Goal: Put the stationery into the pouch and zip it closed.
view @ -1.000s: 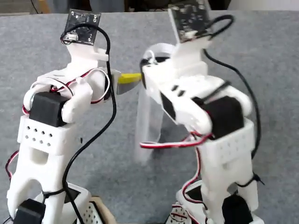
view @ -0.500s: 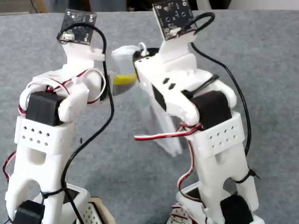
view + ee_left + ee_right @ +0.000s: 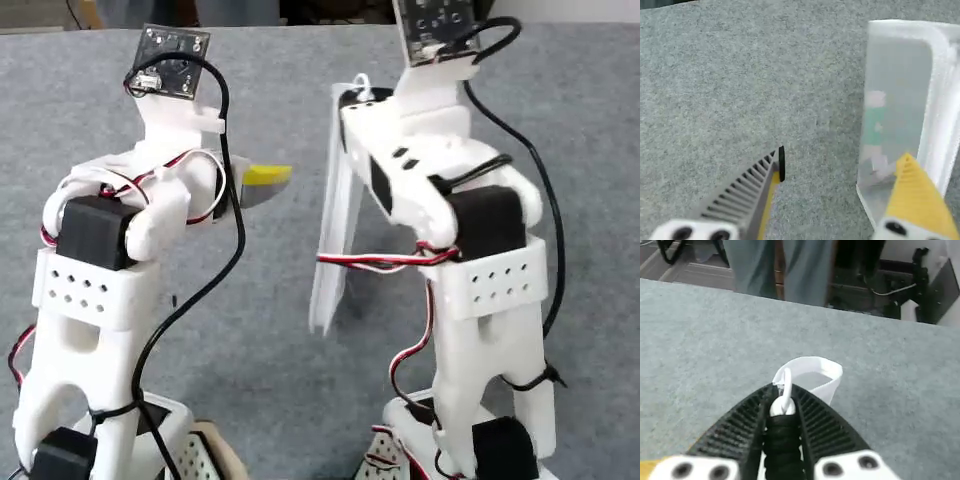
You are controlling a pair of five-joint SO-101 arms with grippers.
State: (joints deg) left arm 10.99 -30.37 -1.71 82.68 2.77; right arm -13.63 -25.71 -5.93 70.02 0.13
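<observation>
The pouch is a long, flat sleeve of cloudy, see-through plastic with a white edge along its top. It hangs upright and slightly tilted between the two arms, lifted by its upper end. In the left wrist view the pouch shows a rounded corner and a thick pale rim, and a faint green and white smudge shows through its wall, too blurred to name. Whether its lower end touches the grey surface I cannot tell.

The right jaws are closed on the top of the pouch. Their black ribbed fingers are pinched together around a small white zip pull, and the curved white end of the pouch stands just past their tips. The right arm is raised, its wrist bent forward over the pouch's top.

The left jaws are open and hold nothing. One finger is grey and toothed, the other yellow, and bare surface lies between them. They hang beside the pouch's flat side. In the high view a strip of surface shows between the yellow finger and the pouch. The left arm stands bent, with its wrist leaning toward the pouch.
</observation>
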